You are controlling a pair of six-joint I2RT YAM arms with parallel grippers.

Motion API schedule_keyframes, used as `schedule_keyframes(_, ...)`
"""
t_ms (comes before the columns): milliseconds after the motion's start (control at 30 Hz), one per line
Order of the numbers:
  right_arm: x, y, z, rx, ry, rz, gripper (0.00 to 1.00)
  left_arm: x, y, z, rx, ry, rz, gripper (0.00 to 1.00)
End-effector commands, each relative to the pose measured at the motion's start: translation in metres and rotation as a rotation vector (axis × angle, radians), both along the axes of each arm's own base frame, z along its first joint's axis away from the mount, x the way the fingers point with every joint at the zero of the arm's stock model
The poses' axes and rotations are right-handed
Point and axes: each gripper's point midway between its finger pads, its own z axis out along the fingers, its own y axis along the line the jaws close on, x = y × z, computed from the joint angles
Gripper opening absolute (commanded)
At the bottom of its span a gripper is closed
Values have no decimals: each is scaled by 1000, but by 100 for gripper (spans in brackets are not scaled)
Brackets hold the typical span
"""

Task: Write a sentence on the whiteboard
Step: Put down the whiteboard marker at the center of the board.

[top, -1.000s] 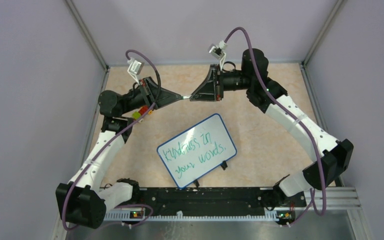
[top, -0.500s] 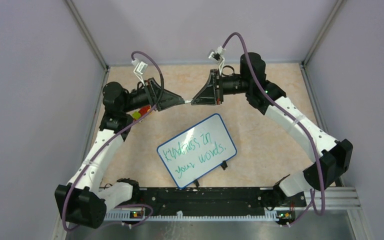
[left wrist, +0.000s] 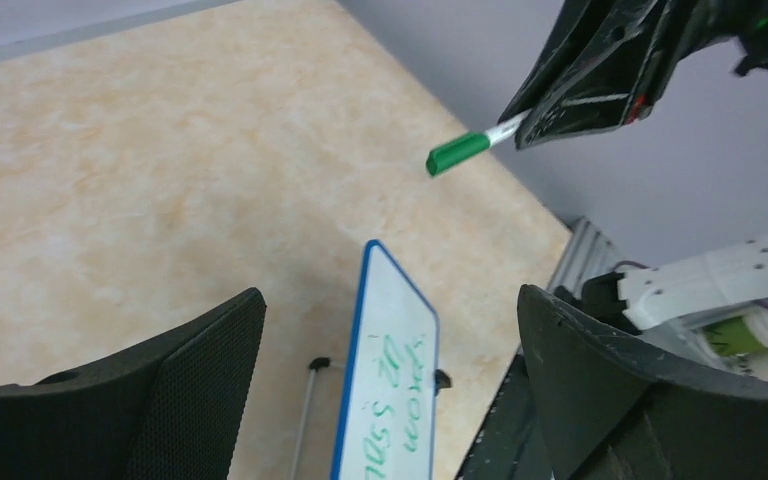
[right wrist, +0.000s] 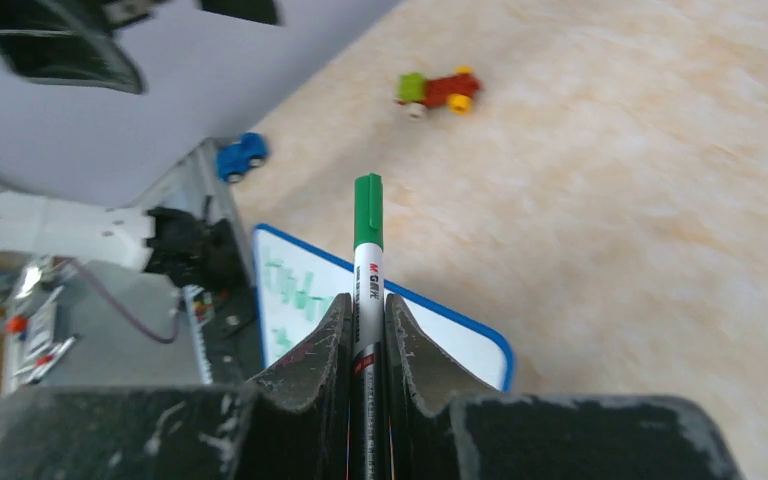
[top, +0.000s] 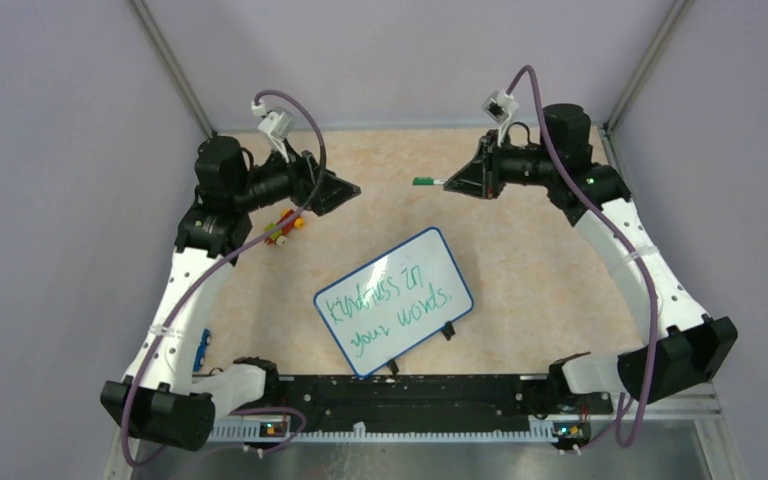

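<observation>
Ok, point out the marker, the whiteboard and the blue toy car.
marker (right wrist: 368, 270), right wrist view, white barrel below the green cap.
whiteboard (top: 426, 250), top external view, bare white corner above the writing.
blue toy car (right wrist: 241, 156), right wrist view, middle of its body.

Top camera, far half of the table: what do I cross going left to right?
small colourful toy → left claw, open → green-capped marker → right claw, shut on the marker.

Whiteboard w/ green txt: "kindness in your words."
</observation>
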Motion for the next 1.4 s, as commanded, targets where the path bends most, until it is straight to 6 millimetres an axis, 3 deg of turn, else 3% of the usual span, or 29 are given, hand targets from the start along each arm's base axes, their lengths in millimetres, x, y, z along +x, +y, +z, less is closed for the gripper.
schedule_keyframes(0,32,-59,-34,-238,-89,-209,0,20,24,-22,203,-53,123,99)
schedule_keyframes(200,39,-127,-97,-670,-70,-273,0,35,42,-37,338,-45,197,99)
schedule_keyframes(400,31,-191,-144,-995,-45,-280,0,38,47,-53,377,-18,218,99)
schedule_keyframes(533,61,-235,-162,-1051,-57,-430,0,37,43,-60,355,-2,205,99)
schedule_keyframes(700,96,-277,-183,-949,-1,-658,0,37,41,-59,336,-1,198,99)
schedule_keyframes(1033,116,-303,-248,-797,123,-788,0,34,43,-58,333,-9,210,99)
schedule_keyframes(1367,104,-303,-287,-751,172,-764,4,33,44,-61,342,-10,209,99)
